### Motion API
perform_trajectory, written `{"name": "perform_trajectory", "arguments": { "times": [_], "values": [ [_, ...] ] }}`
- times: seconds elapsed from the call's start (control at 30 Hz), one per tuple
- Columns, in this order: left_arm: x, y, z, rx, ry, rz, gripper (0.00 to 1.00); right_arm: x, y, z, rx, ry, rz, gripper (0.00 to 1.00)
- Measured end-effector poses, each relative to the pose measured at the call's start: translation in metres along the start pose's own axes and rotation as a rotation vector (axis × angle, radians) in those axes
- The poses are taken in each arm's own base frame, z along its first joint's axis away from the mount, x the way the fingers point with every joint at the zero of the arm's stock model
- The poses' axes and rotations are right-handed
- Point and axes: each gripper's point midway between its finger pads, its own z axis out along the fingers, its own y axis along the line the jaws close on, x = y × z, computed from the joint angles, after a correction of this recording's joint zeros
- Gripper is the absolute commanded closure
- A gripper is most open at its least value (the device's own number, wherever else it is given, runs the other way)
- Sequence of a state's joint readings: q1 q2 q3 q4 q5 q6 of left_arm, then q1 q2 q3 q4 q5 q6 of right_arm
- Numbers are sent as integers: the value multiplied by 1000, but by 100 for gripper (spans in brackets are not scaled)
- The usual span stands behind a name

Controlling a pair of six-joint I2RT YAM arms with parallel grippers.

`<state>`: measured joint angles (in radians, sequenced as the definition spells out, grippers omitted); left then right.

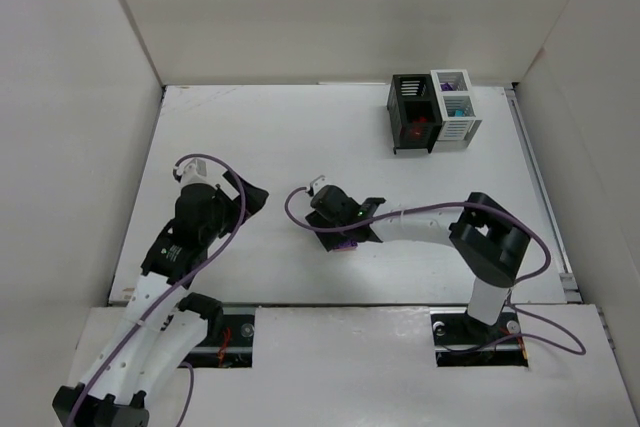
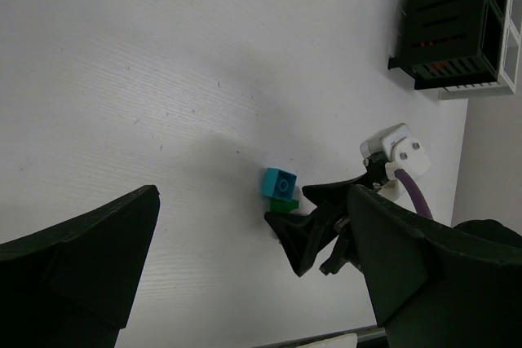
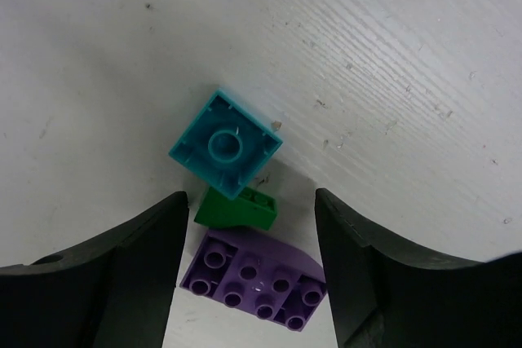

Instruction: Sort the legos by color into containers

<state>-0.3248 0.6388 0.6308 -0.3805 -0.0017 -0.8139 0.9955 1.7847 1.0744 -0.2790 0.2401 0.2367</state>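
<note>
Overhead, the left gripper (image 1: 243,199) hangs over the table (image 1: 270,127) at the left, its jaws seemingly apart, though the angle is poor. The right gripper (image 1: 345,232) sits low at mid-table over a purple brick (image 1: 347,244). Far back right stand the containers (image 1: 432,97): a black bin (image 1: 400,107) with a red piece (image 1: 418,133) inside, joined to a white bin (image 1: 460,133) holding a teal piece (image 1: 458,111).

From the left wrist, that gripper's fingers (image 2: 81,258) are spread wide and hold nothing. A teal brick (image 2: 279,183) touches a green brick (image 2: 285,205) beside the right gripper's tip.

From the right wrist, its fingers (image 3: 122,275) stand apart, unclamped, flanking the green and purple bricks, with the teal brick just beyond, overlapping the green.
</note>
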Motion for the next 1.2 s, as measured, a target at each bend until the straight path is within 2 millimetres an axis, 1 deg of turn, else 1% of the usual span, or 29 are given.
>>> {"name": "perform_trajectory", "arguments": {
  "times": [0.07,0.2,0.3,0.67,0.8,0.9,1.2],
  "values": [
    [0,1,0,-5,0,-1,0,-2,-1,2,15,-2,18,31],
    [2,4,1,-17,8,-3,0,-7,0,4,24,-13,53,39],
    [3,5,2,-24,13,-3,0,-7,1,4,27,-10,75,42],
    [3,6,3,-29,15,-2,0,-1,2,3,30,13,120,42],
    [5,7,5,-37,22,-2,0,0,3,3,26,15,129,52],
    [5,8,6,-41,26,-1,0,0,3,3,26,16,134,57],
    [8,10,10,-57,41,-1,0,1,3,2,27,21,137,60]
  ]
}}
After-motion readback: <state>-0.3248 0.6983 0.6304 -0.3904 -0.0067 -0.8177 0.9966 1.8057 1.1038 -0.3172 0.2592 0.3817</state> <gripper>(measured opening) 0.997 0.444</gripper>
